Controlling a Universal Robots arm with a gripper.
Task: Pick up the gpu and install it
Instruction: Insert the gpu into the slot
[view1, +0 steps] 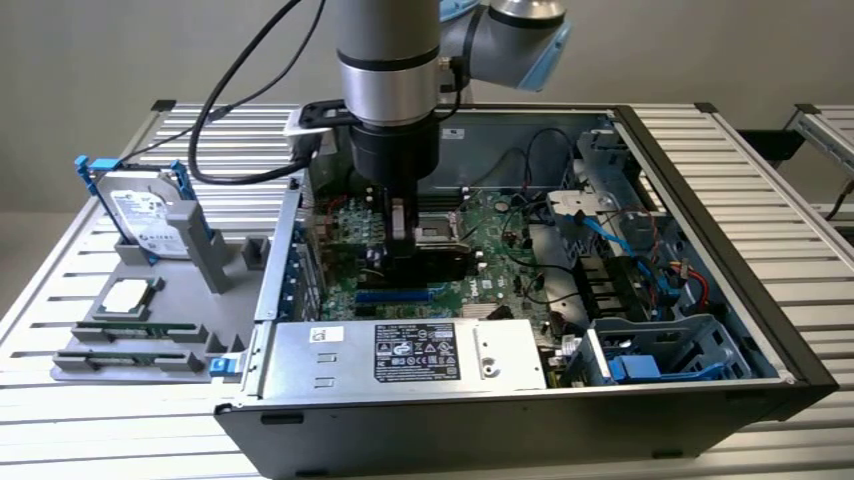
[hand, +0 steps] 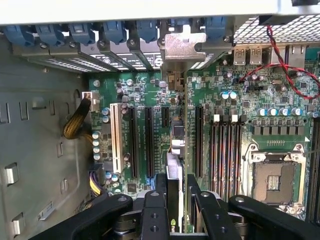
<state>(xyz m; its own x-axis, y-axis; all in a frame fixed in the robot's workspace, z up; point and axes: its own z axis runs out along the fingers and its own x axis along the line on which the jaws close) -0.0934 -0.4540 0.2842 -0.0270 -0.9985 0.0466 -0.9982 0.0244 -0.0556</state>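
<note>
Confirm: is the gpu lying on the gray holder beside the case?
No, the gripper grips the gpu edge-on above the motherboard's expansion slots.

My arm reaches straight down from above, its last grey section upright. A blue-capped joint bends off behind it toward the exterior view's right. My black wrist sits directly beneath that section and points down. My claw hangs vertical under the wrist, tips lowest. Its two black fingers stand parallel and close together, pressed on either face of the gpu, which I hold edge-on between them.
</note>
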